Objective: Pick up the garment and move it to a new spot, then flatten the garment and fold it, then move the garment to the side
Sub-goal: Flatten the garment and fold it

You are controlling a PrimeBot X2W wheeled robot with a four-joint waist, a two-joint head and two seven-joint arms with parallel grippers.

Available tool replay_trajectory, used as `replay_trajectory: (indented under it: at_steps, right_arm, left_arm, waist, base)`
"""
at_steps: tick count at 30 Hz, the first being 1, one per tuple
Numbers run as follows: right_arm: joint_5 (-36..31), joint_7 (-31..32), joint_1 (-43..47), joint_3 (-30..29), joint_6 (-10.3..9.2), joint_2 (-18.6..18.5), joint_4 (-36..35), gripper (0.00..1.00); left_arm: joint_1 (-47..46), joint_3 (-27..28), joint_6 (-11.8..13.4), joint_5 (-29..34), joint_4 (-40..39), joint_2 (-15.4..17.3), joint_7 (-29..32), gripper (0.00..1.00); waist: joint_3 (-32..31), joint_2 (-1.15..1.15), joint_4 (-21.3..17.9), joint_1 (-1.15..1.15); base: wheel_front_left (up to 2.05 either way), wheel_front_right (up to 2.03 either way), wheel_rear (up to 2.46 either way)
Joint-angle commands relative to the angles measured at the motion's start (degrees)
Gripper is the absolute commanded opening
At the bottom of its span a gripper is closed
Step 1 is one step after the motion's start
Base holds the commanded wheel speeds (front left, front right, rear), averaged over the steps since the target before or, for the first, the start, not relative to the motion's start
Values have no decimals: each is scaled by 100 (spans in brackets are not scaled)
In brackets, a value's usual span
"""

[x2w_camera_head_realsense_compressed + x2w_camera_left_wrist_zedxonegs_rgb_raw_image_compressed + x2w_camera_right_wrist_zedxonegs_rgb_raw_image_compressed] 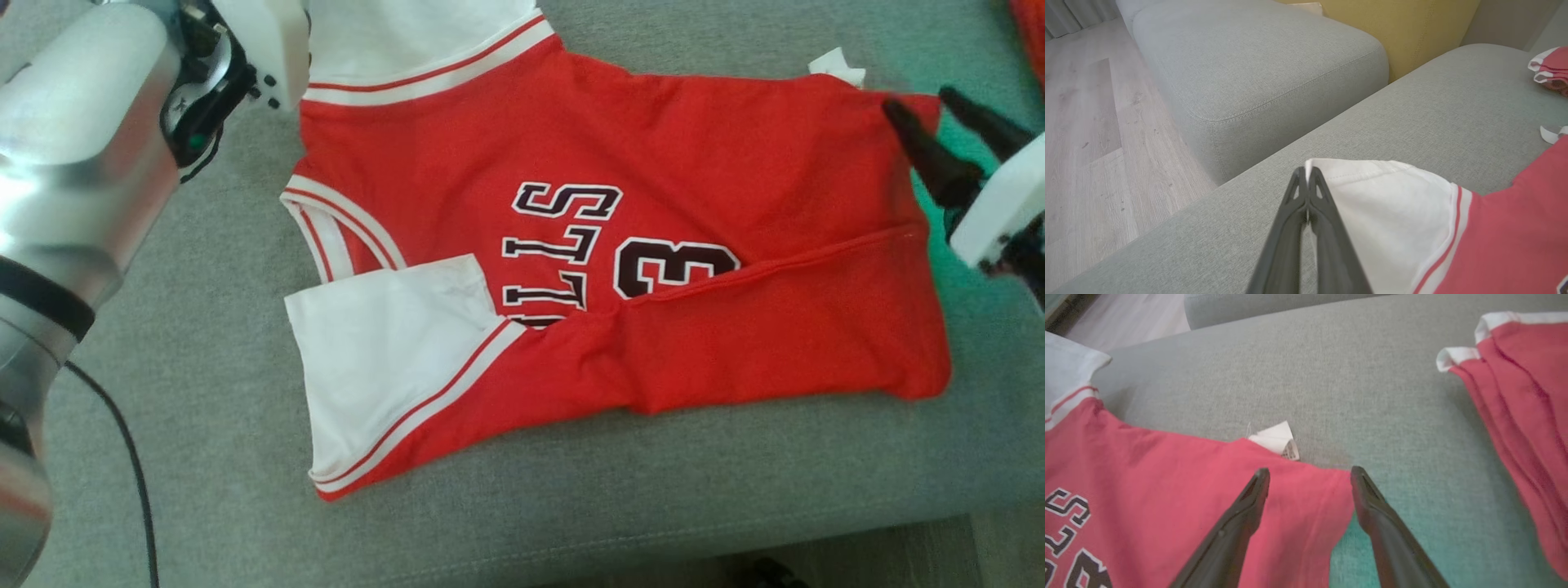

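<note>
Left gripper (1306,171): fingers pressed together, pinching the edge of the white sleeve of the jersey (735,147). In the head view that sleeve runs up to the arm in the upper left of the frame.

Right gripper (918,102): jaws wide apart, nothing clamped. It sits at the right edge of the head frame, at the jersey's upper-right hem corner. In the right wrist view, the right gripper (1310,471) has one finger over the red fabric (1167,469) and the other just past its edge. Can't tell if they touch the cloth.

The jersey lies mid-frame on the grey sofa cushion (204,367), lower edge folded up over the lettering. White tag (837,65) pokes out just beside the right fingertips. Second red garment (1527,375) lies well apart, at the right of the wrist frame.
</note>
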Motion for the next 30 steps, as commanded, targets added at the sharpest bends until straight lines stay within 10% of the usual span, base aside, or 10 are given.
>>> replay_trajectory:
  at_steps: [1, 14, 16, 18, 30]
  right_arm:
    - [-119, 41, 161, -17, 37, -197, -165, 100]
    - [-704, 156, -220, -274, 37, 438, 624, 100]
    - [-715, 135, -311, -251, 37, 530, 757, 67]
    - [-731, 124, -387, -200, 37, 591, 870, 2]
    - [-948, -858, -954, -329, 37, 494, 1189, 0]
  left_arm:
    - [-216, 137, 9, -55, -79, 215, -23, 0]
    - [-279, -128, 9, -165, -107, 164, -27, 0]
    - [-282, -158, 9, -179, -105, 151, -32, 0]
    - [-277, -185, 9, -190, -98, 139, -40, 0]
    - [-362, -169, 9, -132, 39, 230, -541, 0]
  waist:
    - [-30, 0, -42, 1]
    - [-14, 0, -48, 1]
    - [-21, 0, -32, 1]
    - [-37, 0, -9, 1]
    - [-134, 0, 55, 1]
  base:
    - [0, 0, 0]
    - [0, 0, 0]
    - [0, 0, 0]
    - [0, 0, 0]
    - [0, 0, 0]
